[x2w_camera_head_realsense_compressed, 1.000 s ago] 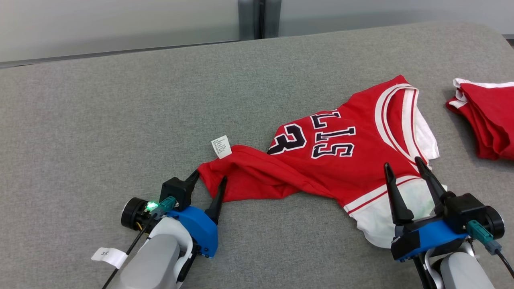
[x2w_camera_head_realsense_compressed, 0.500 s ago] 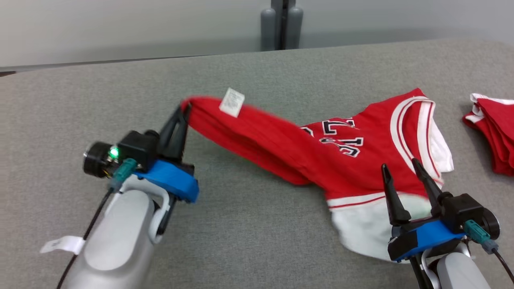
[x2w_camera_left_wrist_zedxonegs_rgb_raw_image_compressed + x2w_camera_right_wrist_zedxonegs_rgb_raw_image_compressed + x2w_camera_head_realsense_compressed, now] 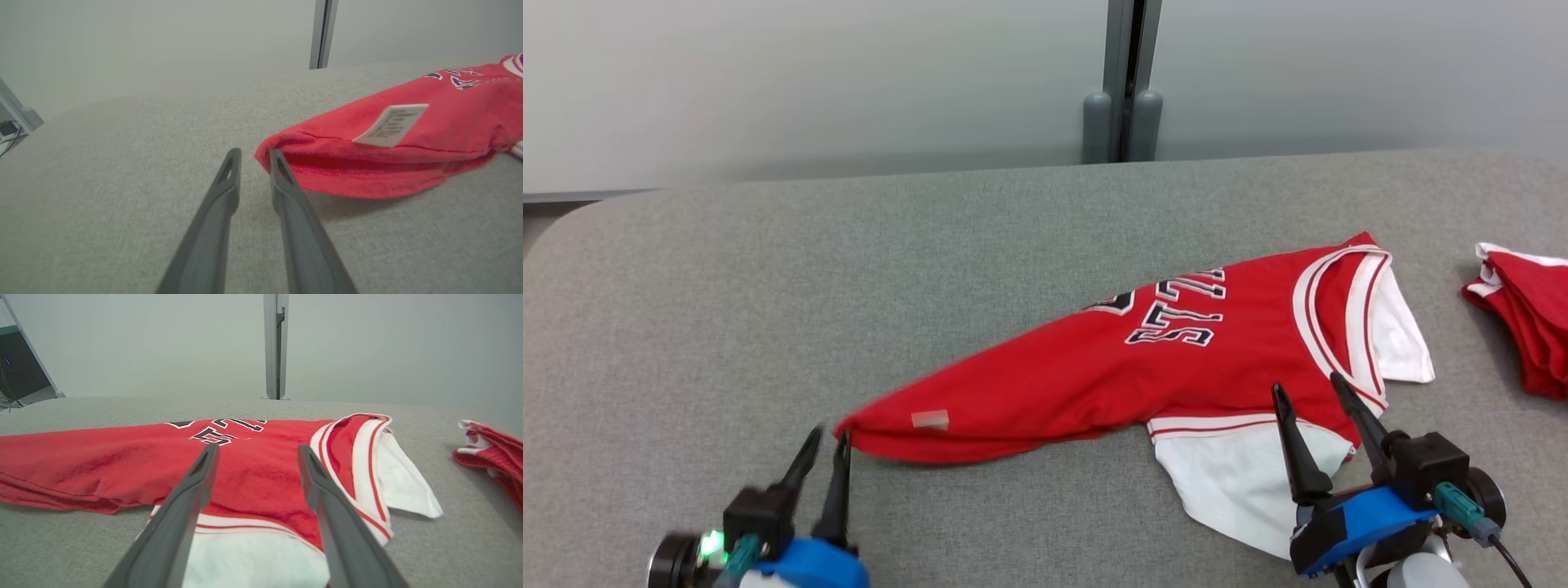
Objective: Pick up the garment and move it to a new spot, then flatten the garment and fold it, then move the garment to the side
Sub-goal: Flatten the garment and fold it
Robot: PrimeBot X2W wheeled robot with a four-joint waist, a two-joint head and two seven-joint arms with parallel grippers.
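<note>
The garment [image 3: 1176,359] is a red jersey with white sleeves and dark lettering, lying stretched out across the grey table [image 3: 849,286]. Its left end tapers to a tip with a white tag [image 3: 390,124]. My left gripper [image 3: 828,437] stands at the lower left, jaws a little apart with nothing between them. In the left wrist view its right finger [image 3: 286,183] is right beside the garment's [image 3: 408,155] tip. My right gripper [image 3: 1307,384] is open above the garment's [image 3: 265,477] white sleeve and red body, holding nothing, as also seen from its own wrist [image 3: 258,448].
A second red and white pile of cloth [image 3: 1527,327] lies at the table's right edge, also in the right wrist view [image 3: 490,453]. A grey post [image 3: 1123,98] rises behind the table against a pale wall. Bare table stretches to the left and the back.
The left gripper shut on the garment's left corner, lifted and pulled it out, then let go; the corner is still in the air. The head camera has tilted up. The right gripper stayed open.
</note>
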